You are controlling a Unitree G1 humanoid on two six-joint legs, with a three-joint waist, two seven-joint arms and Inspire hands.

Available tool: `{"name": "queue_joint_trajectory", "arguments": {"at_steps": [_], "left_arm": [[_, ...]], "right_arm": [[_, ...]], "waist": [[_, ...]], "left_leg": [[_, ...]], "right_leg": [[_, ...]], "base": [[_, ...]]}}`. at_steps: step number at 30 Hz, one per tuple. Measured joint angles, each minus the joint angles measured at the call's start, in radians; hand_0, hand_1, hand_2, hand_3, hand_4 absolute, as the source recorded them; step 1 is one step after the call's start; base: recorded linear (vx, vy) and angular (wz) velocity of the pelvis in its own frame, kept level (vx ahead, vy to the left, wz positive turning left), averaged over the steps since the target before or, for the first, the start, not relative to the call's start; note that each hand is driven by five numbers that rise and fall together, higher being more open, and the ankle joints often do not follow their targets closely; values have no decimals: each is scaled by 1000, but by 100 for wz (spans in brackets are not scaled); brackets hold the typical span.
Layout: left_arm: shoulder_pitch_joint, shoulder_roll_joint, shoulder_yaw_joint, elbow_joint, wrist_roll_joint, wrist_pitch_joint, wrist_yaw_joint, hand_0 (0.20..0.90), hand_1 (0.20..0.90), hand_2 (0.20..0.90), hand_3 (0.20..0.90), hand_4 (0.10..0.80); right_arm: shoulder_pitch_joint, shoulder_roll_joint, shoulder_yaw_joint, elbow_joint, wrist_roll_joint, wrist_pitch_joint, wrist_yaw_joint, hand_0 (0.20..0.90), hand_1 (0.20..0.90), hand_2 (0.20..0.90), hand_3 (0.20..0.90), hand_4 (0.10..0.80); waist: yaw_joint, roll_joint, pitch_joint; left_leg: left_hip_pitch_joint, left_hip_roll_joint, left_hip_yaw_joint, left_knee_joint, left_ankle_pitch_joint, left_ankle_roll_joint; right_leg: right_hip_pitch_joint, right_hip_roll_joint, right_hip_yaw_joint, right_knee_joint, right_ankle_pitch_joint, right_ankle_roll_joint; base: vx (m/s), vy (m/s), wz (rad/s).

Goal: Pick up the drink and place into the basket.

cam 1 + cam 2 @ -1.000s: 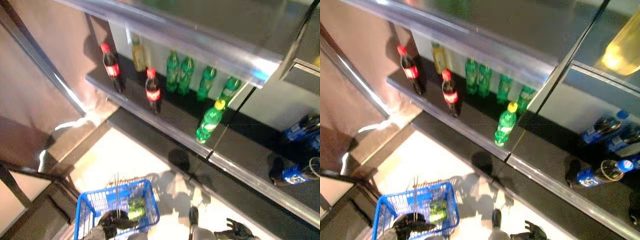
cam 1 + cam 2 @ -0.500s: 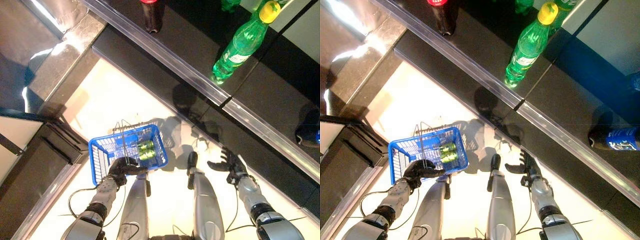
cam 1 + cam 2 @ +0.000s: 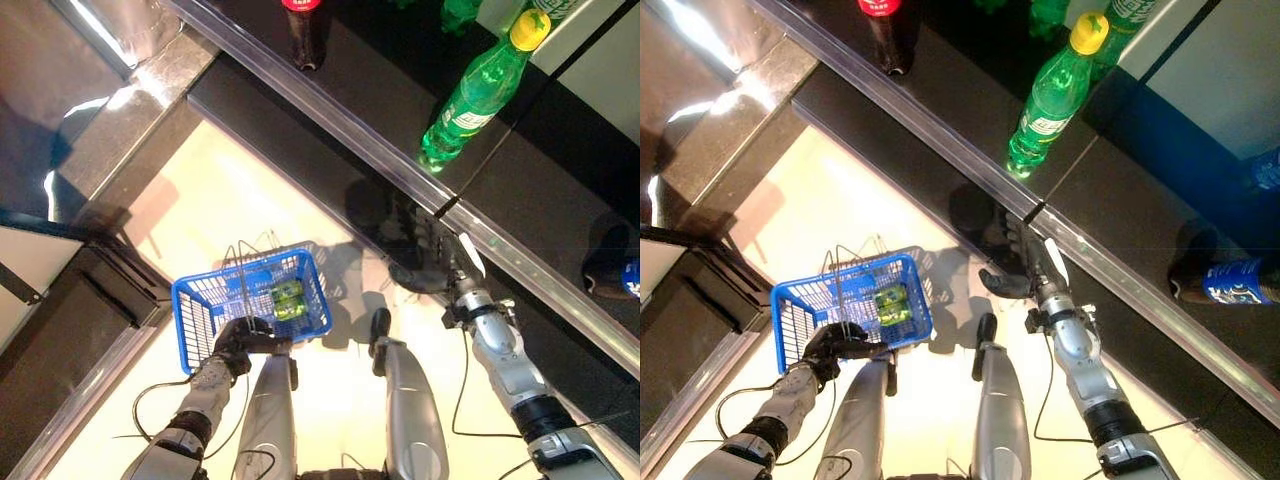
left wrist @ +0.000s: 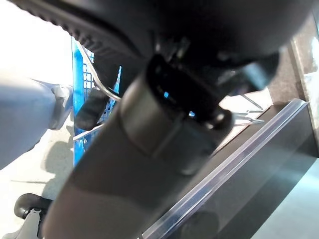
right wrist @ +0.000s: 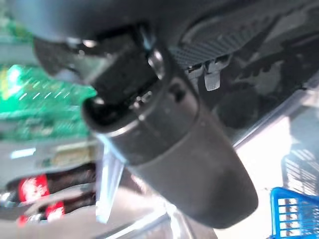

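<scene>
Blue wire basket (image 3: 205, 300) hangs by its handle in the clenched left hand (image 3: 243, 335) while the right hand (image 3: 432, 268), fingers spread and empty, reaches for the shelf's front edge, where the green plastic bottle with the yellow cap (image 3: 473, 93) needs a firm wrap next.

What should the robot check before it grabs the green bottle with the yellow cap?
1. Basket held: ok, left hand is curled round its handle.
2. Room in basket: ok, only two green cans lie inside.
3. Right hand free: ok, fingers spread, holding nothing.
4. Green bottle standing: ok, upright near the shelf edge.
5. Hand at bottle: not ok, it is below the shelf edge, apart from the bottle.
6. Neighbours clear: cannot tell, other green bottles stand just behind it.
</scene>
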State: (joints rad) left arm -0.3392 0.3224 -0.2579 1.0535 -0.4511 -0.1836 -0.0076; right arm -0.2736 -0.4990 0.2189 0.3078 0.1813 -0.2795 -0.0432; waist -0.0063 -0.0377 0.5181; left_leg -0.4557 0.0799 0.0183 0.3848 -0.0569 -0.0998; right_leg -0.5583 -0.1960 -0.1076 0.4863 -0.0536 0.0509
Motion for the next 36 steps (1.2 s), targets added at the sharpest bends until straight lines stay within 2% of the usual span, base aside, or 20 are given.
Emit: {"name": "queue_joint_trajectory", "arguments": {"at_steps": [6,18,24,28,36], "left_arm": [[1,0,-1,0,0,-1,-1,300,300,300,200,100],[6,0,-2,6,0,-14,-1,300,300,300,200,100],[16,-2,-2,19,0,-21,-1,300,300,300,200,100],[24,-2,-2,27,0,-29,-1,300,300,300,200,100],[35,-5,-2,27,0,-32,0,300,300,300,200,100]], "right_arm": [[-8,-46,3,-163,-35,-2,15,900,900,900,900,800],[-10,-60,3,-228,-44,-2,-1,900,900,900,900,800],[-8,-47,-21,-230,27,-20,-56,900,900,900,900,800],[8,-7,-67,-229,67,-63,-103,900,900,900,900,800],[50,28,-82,-215,99,-103,-175,900,900,900,900,800]], "waist": [[0,-1,1],[-1,-1,10],[-2,0,12],[-2,0,12],[-17,0,12]], "left_leg": [[2,-1,0,-1,0,0],[20,-2,0,-18,0,0],[44,-4,0,-25,3,-5],[60,-6,1,-34,2,-4],[68,-5,2,-35,1,-2]], "right_leg": [[2,-3,-1,0,-3,4],[17,-9,-13,0,-14,6],[41,-10,-15,-2,-15,3],[52,-13,-15,-5,-21,4],[59,-12,-14,-5,-21,4]], "base": [[11,0,1],[19,-3,1],[6,-1,0],[0,0,0],[0,0,0]]}}
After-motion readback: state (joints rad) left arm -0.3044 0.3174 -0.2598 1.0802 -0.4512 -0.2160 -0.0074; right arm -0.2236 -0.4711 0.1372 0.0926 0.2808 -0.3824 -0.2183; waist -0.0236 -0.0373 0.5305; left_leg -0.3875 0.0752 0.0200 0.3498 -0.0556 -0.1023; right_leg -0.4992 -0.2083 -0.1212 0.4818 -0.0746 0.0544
